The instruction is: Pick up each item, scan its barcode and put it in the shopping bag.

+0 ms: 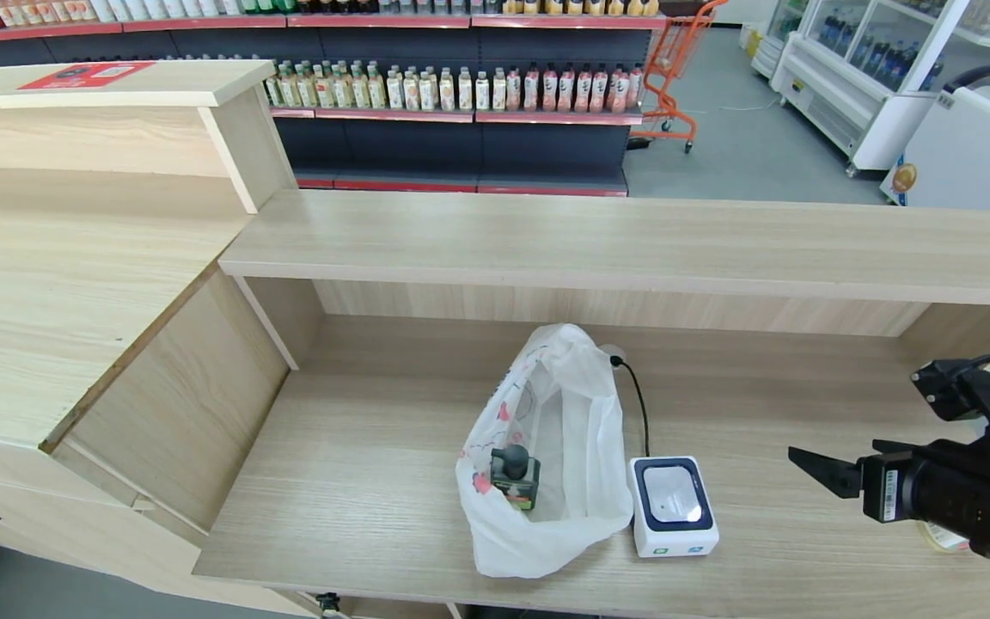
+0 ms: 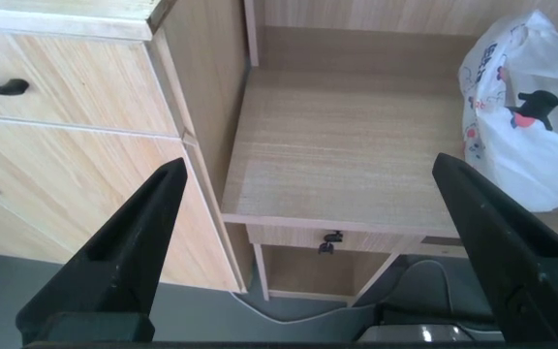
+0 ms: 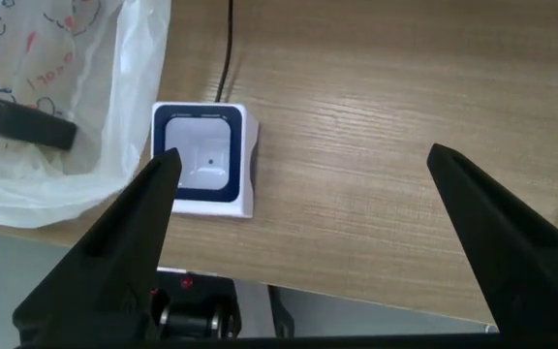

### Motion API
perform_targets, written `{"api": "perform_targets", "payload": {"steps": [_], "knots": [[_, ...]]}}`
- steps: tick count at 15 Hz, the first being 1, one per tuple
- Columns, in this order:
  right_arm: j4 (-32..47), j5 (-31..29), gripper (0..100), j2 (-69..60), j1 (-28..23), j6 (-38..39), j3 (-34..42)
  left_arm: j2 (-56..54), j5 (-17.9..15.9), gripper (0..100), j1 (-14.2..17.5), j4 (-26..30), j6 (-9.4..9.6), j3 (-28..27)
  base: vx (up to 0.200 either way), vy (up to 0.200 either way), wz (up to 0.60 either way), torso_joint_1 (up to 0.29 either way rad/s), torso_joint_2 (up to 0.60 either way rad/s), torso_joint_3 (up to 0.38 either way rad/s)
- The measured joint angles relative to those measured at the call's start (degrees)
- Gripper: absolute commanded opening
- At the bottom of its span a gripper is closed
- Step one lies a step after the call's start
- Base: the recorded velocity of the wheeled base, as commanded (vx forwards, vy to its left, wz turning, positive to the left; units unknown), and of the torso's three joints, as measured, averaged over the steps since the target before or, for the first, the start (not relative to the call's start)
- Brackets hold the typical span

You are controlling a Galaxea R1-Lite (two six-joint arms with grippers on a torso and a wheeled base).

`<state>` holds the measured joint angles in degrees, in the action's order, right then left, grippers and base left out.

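Note:
A white plastic shopping bag [image 1: 564, 430] stands open in the middle of the wooden counter [image 1: 357, 481]. Inside it sits a dark bottle with a black cap [image 1: 514, 477], its cap [image 3: 22, 124] showing through the bag's mouth. Just right of the bag is the white barcode scanner [image 1: 674, 505] with its dark-framed window [image 3: 201, 155] facing up. My right gripper [image 3: 303, 160] hovers open and empty above the counter, right of the scanner. My left gripper [image 2: 310, 167] is open and empty, off the counter's front left corner, with the bag [image 2: 521, 126] farther off.
A black cable [image 1: 637, 404] runs from the scanner to the back wall. A raised shelf [image 1: 632, 241] overhangs the rear. A taller cabinet with drawers [image 1: 48, 327] closes the left side. A small round labelled thing [image 1: 942, 537] lies partly under my right arm.

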<state>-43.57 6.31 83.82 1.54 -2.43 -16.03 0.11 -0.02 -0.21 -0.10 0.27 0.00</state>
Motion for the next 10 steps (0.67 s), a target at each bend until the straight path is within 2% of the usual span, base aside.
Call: {"api": "perform_targets", "payload": {"steps": [10], "knots": [[-0.1,-0.1,100,0.0,-1.2,0.1,1.1,0.0,0.0,100,0.0,0.0,0.06,0.0,-0.200,-0.200,0.00,0.000,0.00,0.003]]}}
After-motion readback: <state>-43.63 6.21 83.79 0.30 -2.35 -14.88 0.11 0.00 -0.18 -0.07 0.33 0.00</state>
